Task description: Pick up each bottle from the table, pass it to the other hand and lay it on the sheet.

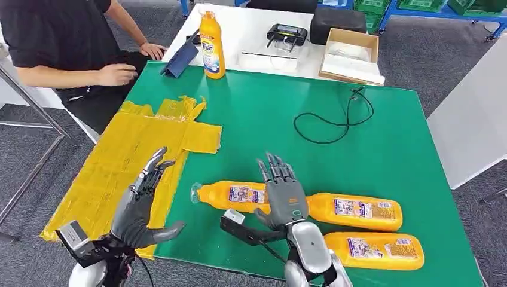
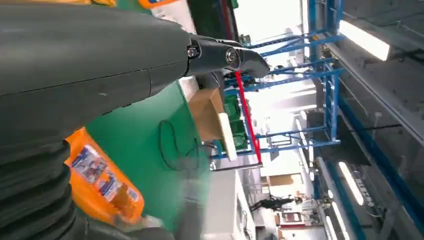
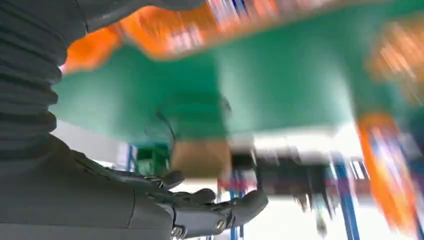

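Your right hand (image 1: 281, 194) hovers open-fingered over the lying bottle (image 1: 239, 195), holding nothing. Left hand (image 1: 140, 206) waits empty, fingers spread, above the yellow sheet (image 1: 113, 164), likely for the handover.

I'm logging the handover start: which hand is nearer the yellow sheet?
Left. The left hand hovers open over the yellow sheet at its near edge, while the right hand is off to the side, above a lying orange bottle on the green table.
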Action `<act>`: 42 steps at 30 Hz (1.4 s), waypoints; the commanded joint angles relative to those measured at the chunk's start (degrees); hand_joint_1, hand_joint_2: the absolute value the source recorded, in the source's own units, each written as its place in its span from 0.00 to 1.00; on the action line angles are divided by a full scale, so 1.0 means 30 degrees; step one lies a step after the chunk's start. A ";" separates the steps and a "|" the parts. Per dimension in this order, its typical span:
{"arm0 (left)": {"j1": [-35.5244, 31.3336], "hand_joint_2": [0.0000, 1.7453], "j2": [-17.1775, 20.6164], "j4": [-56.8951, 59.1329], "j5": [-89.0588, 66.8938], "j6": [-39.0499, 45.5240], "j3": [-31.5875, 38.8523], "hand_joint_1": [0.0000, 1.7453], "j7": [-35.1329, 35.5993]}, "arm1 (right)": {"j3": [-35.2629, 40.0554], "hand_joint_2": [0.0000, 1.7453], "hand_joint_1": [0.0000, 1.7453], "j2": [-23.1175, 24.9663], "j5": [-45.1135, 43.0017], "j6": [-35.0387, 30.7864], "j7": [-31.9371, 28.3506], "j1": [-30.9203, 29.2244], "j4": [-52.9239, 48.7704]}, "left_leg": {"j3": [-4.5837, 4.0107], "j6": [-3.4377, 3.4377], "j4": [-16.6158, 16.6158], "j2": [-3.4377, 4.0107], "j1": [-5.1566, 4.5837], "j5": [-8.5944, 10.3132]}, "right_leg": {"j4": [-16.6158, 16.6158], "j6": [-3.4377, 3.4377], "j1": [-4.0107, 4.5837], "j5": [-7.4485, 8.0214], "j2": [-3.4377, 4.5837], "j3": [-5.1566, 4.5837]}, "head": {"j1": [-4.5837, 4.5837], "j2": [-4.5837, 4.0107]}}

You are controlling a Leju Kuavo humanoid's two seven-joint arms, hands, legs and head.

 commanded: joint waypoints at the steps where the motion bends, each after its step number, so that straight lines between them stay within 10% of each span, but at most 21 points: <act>1: -0.1007 1.00 0.0413 0.1515 0.0037 0.0070 0.0237 0.00 0.0298 | -0.0521 1.00 0.00 -0.0446 -0.0450 0.0575 0.0251 -0.2227 0.5115 | 0.0050 -0.0045 -0.0020 0.0000 0.0015 0.0013 | -0.0029 -0.0041 0.0010 0.0006 0.0053 0.0059 | -0.0007 0.0000; 18: -0.1632 1.00 0.0569 0.1434 0.0501 0.0344 -0.0191 0.00 0.0808 | -0.0389 1.00 0.00 -0.0323 -0.0282 0.2031 0.1188 -0.2704 0.4992 | 0.0018 -0.0047 -0.0005 0.0007 0.0017 0.0007 | -0.0013 -0.0035 0.0012 0.0009 0.0052 0.0027 | 0.0000 0.0000; 40: -0.2243 1.00 0.1020 0.3426 0.0401 0.0577 -0.1577 0.00 0.1245 | 0.0855 1.00 0.01 0.0263 -0.1501 0.3595 -0.0598 -0.5307 1.3352 | 0.0072 -0.0043 -0.0042 -0.0004 0.0012 0.0021 | -0.0045 -0.0028 0.0009 0.0015 0.0028 0.0072 | 0.0000 0.0000; 41: -0.2380 1.00 0.1035 0.3440 0.0349 0.0623 -0.1671 0.00 0.1282 | 0.0823 1.00 1.00 0.0336 -0.1801 0.3851 -0.0871 -0.5501 1.3698 | 0.0090 -0.0056 -0.0046 -0.0007 0.0017 0.0023 | -0.0049 -0.0041 0.0013 0.0014 0.0038 0.0092 | 0.0000 0.0000; 42: -0.2467 1.00 0.1038 0.3472 0.0368 0.0659 -0.1731 0.00 0.1339 | 0.0894 1.00 1.00 0.0325 -0.1931 0.3925 -0.0971 -0.5604 1.3913 | 0.0083 -0.0038 -0.0029 0.0018 0.0017 0.0015 | -0.0034 -0.0022 0.0018 0.0019 0.0043 0.0069 | 0.0000 0.0000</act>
